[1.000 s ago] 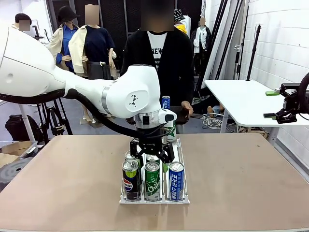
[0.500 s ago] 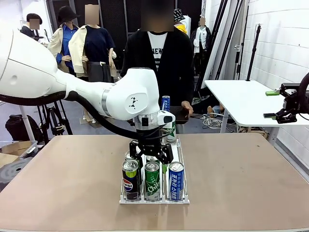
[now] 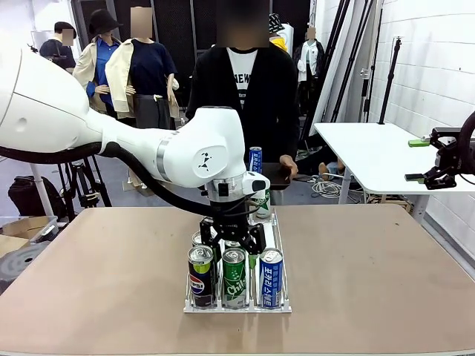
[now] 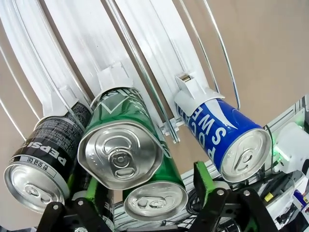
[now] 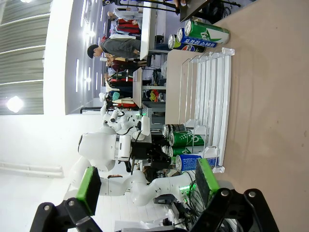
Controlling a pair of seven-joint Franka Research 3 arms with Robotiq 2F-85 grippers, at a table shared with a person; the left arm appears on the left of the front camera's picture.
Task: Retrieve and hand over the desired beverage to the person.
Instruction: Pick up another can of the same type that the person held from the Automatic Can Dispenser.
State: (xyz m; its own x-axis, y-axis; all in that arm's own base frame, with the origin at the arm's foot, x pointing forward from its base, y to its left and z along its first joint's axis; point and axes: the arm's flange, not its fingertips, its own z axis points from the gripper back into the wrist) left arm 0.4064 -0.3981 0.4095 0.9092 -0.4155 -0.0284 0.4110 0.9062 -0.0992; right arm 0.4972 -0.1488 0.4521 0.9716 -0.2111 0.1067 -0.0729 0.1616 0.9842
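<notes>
A wire rack (image 3: 279, 236) holds a Pepsi can (image 3: 200, 274), a green can (image 3: 234, 276) and a blue Pocari can (image 3: 271, 276) in its front row, with more cans behind. My left gripper (image 3: 234, 248) is lowered into the middle lane just behind that row. In the left wrist view the left gripper (image 4: 150, 191) is open, its fingers (image 4: 203, 181) standing either side of a green can (image 4: 154, 202) with small gaps. A second green can (image 4: 120, 154) stands right beside it. The person (image 3: 249, 89) stands at the far edge. My right gripper (image 3: 418, 159) hangs open and empty at far right.
A blue can (image 3: 255, 158) and a green can (image 3: 262, 202) stand at the far end by the person's hand (image 3: 286, 165). The rack lanes (image 4: 82, 38) beyond the cans hold nothing. A white side table (image 3: 371, 152) stands at right. The brown table (image 3: 371, 274) is bare either side of the rack.
My left gripper has sunk a little lower over the middle lane, and its jaws have started to narrow. The right arm has not moved.
</notes>
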